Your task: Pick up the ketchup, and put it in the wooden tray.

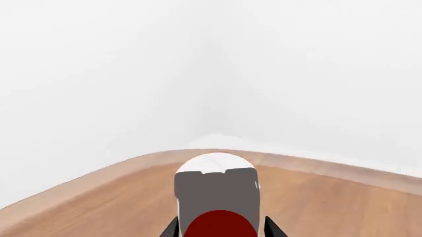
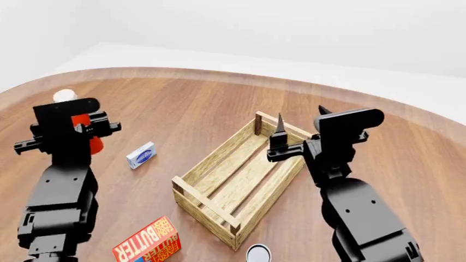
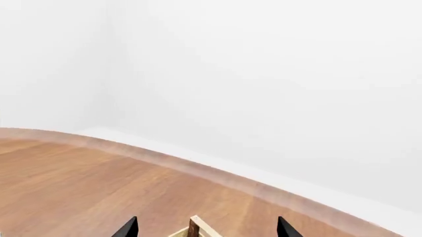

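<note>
Left end effector point(image 1: 221, 232) grips ketchup point(image 1: 218, 197); head view shows tray point(image 2: 240, 180).

In your head view, the left arm covers most of the ketchup point(image 2: 89, 131); only its cap and a red sliver show. The can point(image 2: 258, 254) is cut by the bottom edge. The small blue-and-white packet's point(image 2: 141, 155) print is unreadable.
</note>
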Motion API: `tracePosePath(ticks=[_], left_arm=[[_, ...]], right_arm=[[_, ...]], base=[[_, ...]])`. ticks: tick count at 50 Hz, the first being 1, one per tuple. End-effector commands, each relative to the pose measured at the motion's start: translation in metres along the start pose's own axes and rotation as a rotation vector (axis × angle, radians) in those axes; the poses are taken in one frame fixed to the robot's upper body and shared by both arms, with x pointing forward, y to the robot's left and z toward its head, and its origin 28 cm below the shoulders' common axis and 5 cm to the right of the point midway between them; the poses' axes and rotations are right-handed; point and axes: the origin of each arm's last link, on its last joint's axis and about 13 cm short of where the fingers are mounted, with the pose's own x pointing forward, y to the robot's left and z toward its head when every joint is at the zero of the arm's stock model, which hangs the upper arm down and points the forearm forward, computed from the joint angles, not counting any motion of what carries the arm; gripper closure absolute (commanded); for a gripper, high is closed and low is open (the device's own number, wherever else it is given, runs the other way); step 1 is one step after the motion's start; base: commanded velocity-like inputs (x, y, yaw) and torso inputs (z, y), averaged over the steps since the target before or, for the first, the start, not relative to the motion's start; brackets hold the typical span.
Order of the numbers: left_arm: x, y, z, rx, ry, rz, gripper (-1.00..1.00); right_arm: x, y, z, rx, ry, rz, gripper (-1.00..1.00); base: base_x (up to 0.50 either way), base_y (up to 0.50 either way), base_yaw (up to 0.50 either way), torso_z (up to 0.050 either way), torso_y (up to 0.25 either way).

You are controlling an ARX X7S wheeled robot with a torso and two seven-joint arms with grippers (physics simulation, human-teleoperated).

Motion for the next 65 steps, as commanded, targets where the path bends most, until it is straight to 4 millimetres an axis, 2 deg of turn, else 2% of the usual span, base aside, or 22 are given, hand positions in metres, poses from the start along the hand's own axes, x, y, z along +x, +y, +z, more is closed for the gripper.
tracePosePath(ticks=[1,13,26,36,45,55,65], left_arm=[[0.018,-0.057,0.034,-0.018,-0.084,-0.228,1.0],[0.018,-0.121,0.045,-0.063,-0.079,-0.48,1.0],[0.003,-0.158,0.036,-0.097,-0.04,-0.632,1.0],[-0.011,-0.173,0.031,-0.105,-0.01,-0.689,1.0],[-0.022,-0.18,0.024,-0.126,0.027,-0.711,1.0],[-0.027,-0.182,0.019,-0.114,0.046,-0.719,1.0],[-0.028,-0.183,0.02,-0.113,0.063,-0.72,1.0]], right_arm=[[-0.008,-0.011,0.012,-0.002,-0.022,-0.059,-1.0],[-0.02,-0.022,0.014,-0.005,-0.017,-0.129,-1.0],[-0.038,-0.037,0.008,-0.012,0.006,-0.213,-1.0],[-0.06,-0.046,0.004,-0.009,0.016,-0.251,-1.0],[-0.071,-0.054,0.0,-0.007,0.027,-0.271,-1.0],[-0.071,-0.065,-0.004,-0.007,0.036,-0.287,-1.0],[-0.062,-0.074,-0.007,-0.007,0.039,-0.294,-1.0]], base=[[0.0,0.0,0.0,0.0,0.0],[0.0,0.0,0.0,0.0,0.001],[0.0,0.0,0.0,0.0,0.0],[0.0,0.0,0.0,0.0,0.001],[0.0,0.0,0.0,0.0,0.0],[0.0,0.0,0.0,0.0,-0.007],[0.0,0.0,0.0,0.0,-0.148]])
